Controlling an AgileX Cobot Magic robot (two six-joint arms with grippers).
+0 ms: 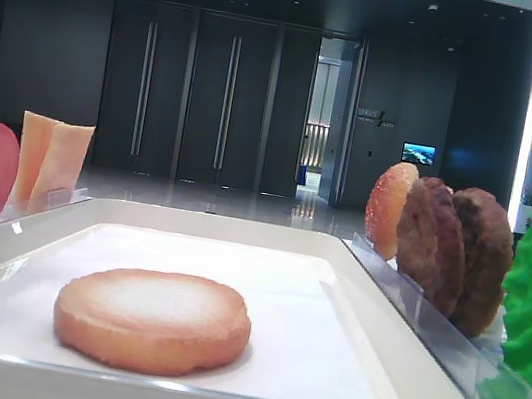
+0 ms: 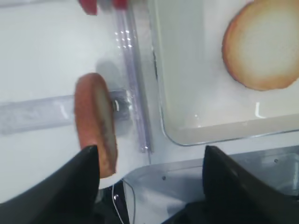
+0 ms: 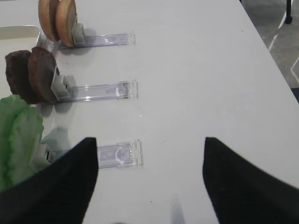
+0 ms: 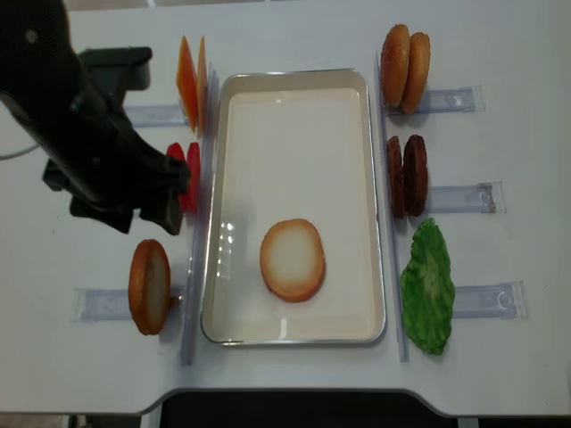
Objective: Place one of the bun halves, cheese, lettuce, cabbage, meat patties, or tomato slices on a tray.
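One bun half (image 4: 292, 259) lies flat in the white tray (image 4: 294, 80), pale face up, golden-brown rim intact, toward the near end and clear of the walls. Left gripper (image 2: 149, 154) hangs over the bench left of the tray, jaws wide, holding nothing; a second bun half (image 2: 96, 123) stands on edge just beside its left finger. Right gripper (image 3: 149, 149) is likewise wide and unloaded, near the lettuce (image 3: 18, 135).
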